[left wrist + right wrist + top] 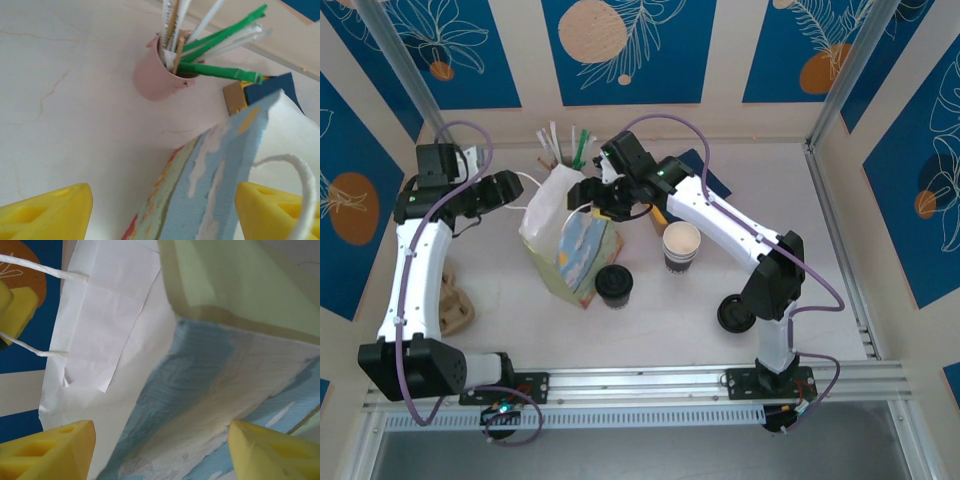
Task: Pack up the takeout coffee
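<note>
Paper bag (575,250) sits beside open left pincer (162,195) and partly inside open right pincer (161,432).

Bare table (820,230) right of the striped cup (681,247); paper bag (570,248) just left of the takeout coffee (615,285).

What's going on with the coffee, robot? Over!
Both open: left gripper beside the paper bag, right gripper around its side. The takeout coffee stands beside the bag, not packed. A striped cup nearby, not blocking.
</note>
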